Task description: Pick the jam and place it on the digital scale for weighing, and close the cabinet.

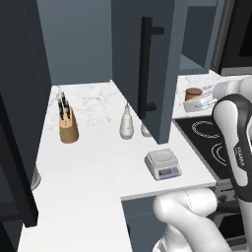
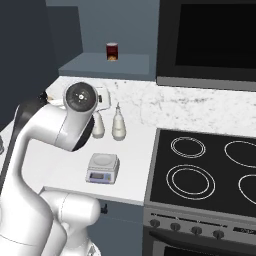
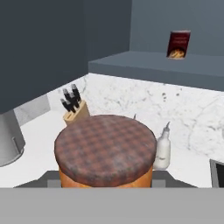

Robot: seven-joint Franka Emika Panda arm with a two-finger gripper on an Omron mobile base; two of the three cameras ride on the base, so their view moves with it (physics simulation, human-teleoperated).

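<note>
The two-finger gripper [image 1: 193,100] is clenched on the small orange-brown jam jar [image 3: 105,151], held above and beyond the light-grey square digital scale [image 1: 163,164], beside the open slate-blue cabinet door [image 1: 147,64].

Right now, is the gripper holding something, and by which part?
Yes. The gripper holds the jam by the sides of its body, under the lid.

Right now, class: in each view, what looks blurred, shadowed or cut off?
Hand view: the jam looms large, its checked lid soft and blurry, body cropped below. Left base view: the cabinet door is dark and flatly lit; the scale is sharp. Right base view: the stove is cut off at right.
</note>
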